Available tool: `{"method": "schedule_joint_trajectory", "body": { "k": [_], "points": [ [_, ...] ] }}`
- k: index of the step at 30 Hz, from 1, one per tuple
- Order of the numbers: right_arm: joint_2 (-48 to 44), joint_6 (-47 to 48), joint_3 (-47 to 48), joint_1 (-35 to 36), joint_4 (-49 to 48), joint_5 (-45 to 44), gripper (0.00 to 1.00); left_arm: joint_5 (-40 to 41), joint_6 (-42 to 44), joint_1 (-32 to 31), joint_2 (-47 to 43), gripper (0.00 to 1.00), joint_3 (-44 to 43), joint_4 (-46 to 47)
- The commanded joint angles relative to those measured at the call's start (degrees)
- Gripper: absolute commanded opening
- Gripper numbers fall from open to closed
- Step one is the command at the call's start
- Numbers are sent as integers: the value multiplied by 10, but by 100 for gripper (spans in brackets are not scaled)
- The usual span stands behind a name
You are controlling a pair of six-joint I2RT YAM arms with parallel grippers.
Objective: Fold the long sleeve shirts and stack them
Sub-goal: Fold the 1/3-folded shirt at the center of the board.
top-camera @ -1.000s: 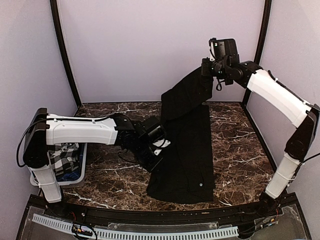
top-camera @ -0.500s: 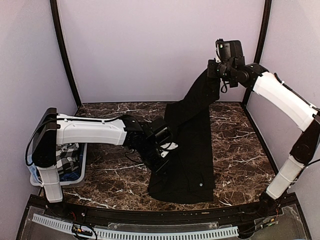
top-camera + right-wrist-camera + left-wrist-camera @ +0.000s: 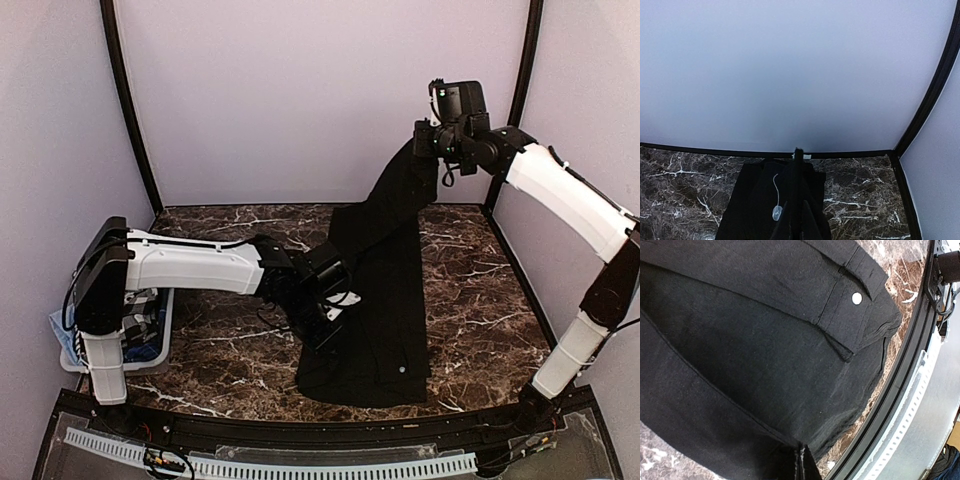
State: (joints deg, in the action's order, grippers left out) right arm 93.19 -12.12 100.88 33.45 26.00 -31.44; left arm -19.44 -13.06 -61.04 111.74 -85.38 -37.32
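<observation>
**Hidden or unclear.** The right gripper [image 3: 427, 140] tips are buried in black fabric in the top view. In its wrist view they show only as one dark line. The left gripper [image 3: 801, 466] is cut off at the bottom edge of its wrist view, black against black. The left arm covers part of the white slatted plastic basket [image 3: 167, 322] and the checked cloth [image 3: 143, 306] inside it.

**Materials.** The black long-sleeved cloth shirt [image 3: 385, 300] is matte and soft, with stitched seams and a small pale round button [image 3: 856, 298]. Its lower part lies flat on the dark brown white-veined marble table [image 3: 225, 345]. Its upper part rises as a taut strip to the far right.

**Tools.** The right gripper, fingers pressed together, pinches the raised end of the shirt high above the table. The left gripper, fingers pressed together, pinches the shirt's left edge low over the table.
</observation>
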Motion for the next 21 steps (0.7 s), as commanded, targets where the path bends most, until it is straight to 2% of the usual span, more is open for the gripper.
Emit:
{"method": "schedule_joint_trajectory", "body": {
  "k": [1,5,8,10,13,15,21],
  "points": [
    [-9,-17,-7,-3,-1,40,0,-26,15,-4,14,0,-10,11],
    [-21,-31,-52,-2,8,87,0,-43,18,-4,25,0,-4,22],
    [-31,-36,-83,-2,10,122,0,-54,17,-4,29,6,-3,31],
    [-35,-43,-98,-1,10,154,0,-58,17,-4,32,14,-3,37],
    [-37,-45,-119,4,3,205,0,-60,17,-4,30,35,-8,38],
    [-35,-45,-131,7,-2,237,0,-61,16,-4,27,43,-12,38],
    [-4,-49,-142,15,-1,306,0,-81,-7,15,-18,54,3,53]
  ]
}}
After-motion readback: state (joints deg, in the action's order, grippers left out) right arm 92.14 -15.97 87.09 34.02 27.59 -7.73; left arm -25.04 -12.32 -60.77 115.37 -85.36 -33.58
